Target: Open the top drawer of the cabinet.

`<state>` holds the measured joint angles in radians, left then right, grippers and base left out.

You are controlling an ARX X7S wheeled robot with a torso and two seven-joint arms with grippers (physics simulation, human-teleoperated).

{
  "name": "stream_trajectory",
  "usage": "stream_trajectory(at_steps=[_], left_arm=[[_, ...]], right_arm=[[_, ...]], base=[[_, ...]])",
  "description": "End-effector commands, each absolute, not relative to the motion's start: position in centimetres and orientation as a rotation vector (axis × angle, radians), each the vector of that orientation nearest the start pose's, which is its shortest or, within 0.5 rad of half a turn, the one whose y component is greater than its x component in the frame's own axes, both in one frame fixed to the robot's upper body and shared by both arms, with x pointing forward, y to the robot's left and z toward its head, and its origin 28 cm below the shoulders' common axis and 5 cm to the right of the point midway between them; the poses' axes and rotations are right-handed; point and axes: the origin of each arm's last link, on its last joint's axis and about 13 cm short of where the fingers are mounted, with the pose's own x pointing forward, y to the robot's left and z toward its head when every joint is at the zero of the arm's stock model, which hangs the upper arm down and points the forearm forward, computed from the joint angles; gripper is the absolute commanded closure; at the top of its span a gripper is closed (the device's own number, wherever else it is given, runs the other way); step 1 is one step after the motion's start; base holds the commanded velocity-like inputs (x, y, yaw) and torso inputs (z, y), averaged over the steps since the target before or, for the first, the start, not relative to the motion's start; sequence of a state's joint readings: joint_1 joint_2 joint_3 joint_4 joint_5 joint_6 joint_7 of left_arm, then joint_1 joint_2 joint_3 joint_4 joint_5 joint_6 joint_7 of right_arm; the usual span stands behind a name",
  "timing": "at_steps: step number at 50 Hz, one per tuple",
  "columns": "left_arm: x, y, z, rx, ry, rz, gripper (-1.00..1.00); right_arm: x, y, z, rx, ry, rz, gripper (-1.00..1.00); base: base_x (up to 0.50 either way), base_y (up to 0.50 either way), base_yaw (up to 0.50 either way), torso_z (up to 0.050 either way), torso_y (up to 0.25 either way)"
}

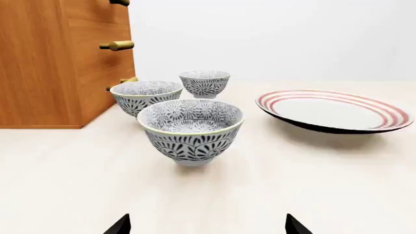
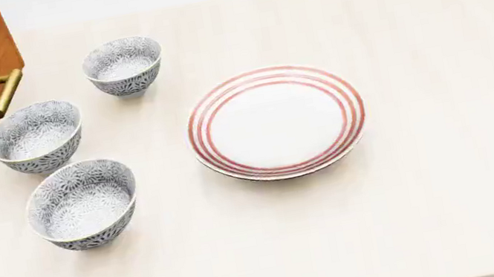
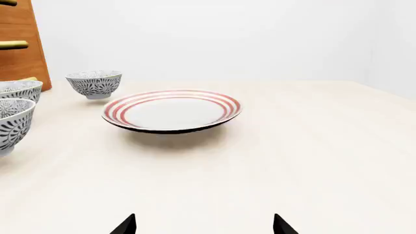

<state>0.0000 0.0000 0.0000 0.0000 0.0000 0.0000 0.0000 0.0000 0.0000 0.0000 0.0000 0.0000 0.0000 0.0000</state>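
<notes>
Cabinet (image 1: 46, 63): orange-brown wood, brass handles (image 1: 118, 46) projecting.
Bowls: three patterned, nearest (image 1: 190, 127), two behind (image 1: 145, 95) (image 1: 204, 82).
Plate (image 1: 334, 111): red-ringed.
Left gripper (image 1: 208, 225): fingertips parted.

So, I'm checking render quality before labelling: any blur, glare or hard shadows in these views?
Head view: sharp and evenly lit, only faint shadow under the plate and bowls. Left wrist view: crisp, soft shadow beneath the nearest bowl, no glare on the cabinet. Right wrist view: clear, a diffuse shadow under the plate.
</notes>
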Motion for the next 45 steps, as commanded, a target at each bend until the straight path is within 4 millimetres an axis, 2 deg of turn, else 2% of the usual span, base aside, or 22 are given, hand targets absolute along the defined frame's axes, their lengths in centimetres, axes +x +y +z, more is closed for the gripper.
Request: stream_trajectory(at_steps=[1,12,37,45], left_arm=[[21.06,20.56,1.28,-0.001,0.0,0.002,-1.0],[21.05,20.56,1.29,-0.001,-0.001,0.006,-1.0],[21.08,20.52,1.28,0.012,0.005,0.009,-1.0],[21.1,20.51,1.25,0.015,0.008,0.008,-1.0]], right_arm=[[21.05,-9.61,1.19,0.002,0.003,-0.006,-1.0],[21.05,-9.55,1.18,-0.011,0.012,-0.005,-1.0],[20.98,-9.63,1.13,0.0,0.001,0.001,-1.0],[21.02,-9.6,1.23,-0.004,0.011,-0.004,-1.0]], base=[[0.0,0.0,0.0,0.0,0.0],[0.0,0.01,0.0,0.0,0.0],[0.0,0.47,0.0,0.0,0.0],[0.0,0.0,0.0,0.048,0.057]])
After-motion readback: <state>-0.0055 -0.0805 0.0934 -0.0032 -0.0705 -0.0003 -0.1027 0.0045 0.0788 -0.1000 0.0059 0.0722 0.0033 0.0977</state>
